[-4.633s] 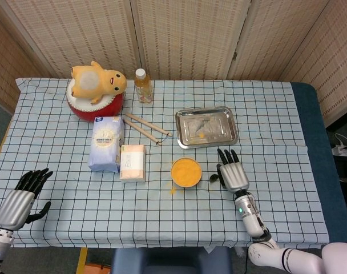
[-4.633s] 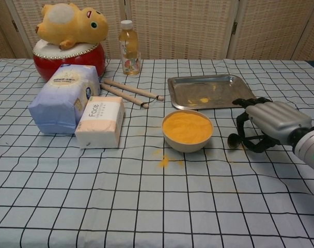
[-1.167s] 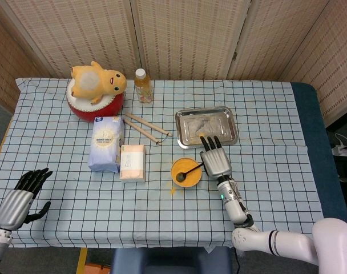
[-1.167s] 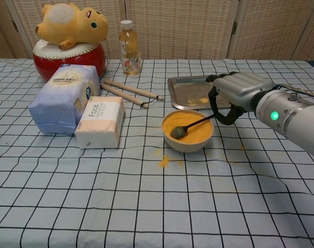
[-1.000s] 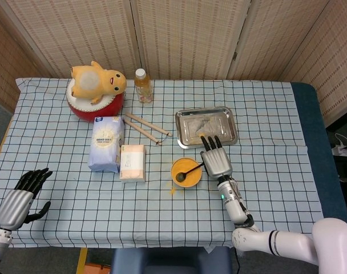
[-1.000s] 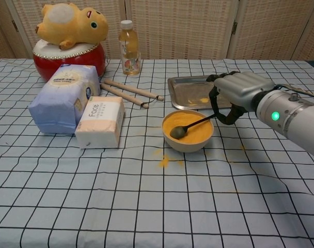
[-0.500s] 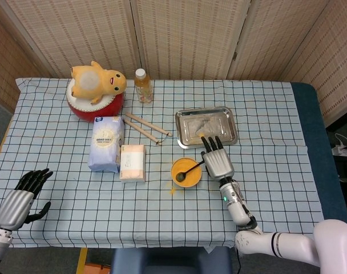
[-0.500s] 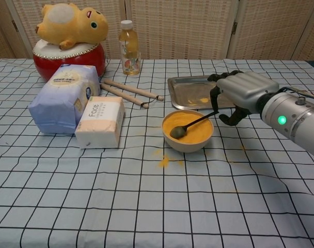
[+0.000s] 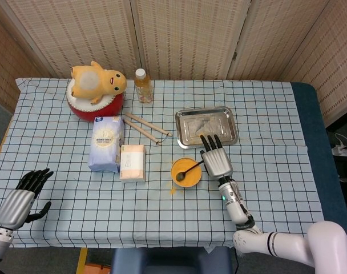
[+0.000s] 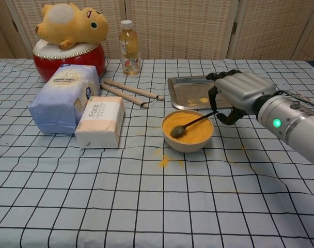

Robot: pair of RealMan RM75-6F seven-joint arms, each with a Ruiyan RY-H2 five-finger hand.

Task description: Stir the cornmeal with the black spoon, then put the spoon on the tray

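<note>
A white bowl of yellow cornmeal [image 10: 187, 129] [image 9: 186, 172] stands in the middle of the table. The black spoon [image 10: 191, 124] [image 9: 188, 170] has its head in the cornmeal and its handle rising to the right. My right hand [image 10: 240, 95] [image 9: 216, 160] grips the handle's end just right of the bowl. The steel tray [image 10: 206, 91] [image 9: 206, 127] lies behind the bowl and hand, with a few yellow specks on it. My left hand [image 9: 22, 198] rests at the table's near left corner, holding nothing, fingers apart.
Spilled cornmeal [image 10: 165, 161] lies in front of the bowl. To the left are a tissue pack [image 10: 100, 121], a flour bag [image 10: 63, 96], two wooden sticks [image 10: 130, 91], a bottle [image 10: 128, 47] and a plush animal on a red drum [image 10: 69, 40].
Since 4.6 s ago my right hand lifted the spoon from the table and brought it left into the bowl. In the last second the hand and spoon shifted only slightly.
</note>
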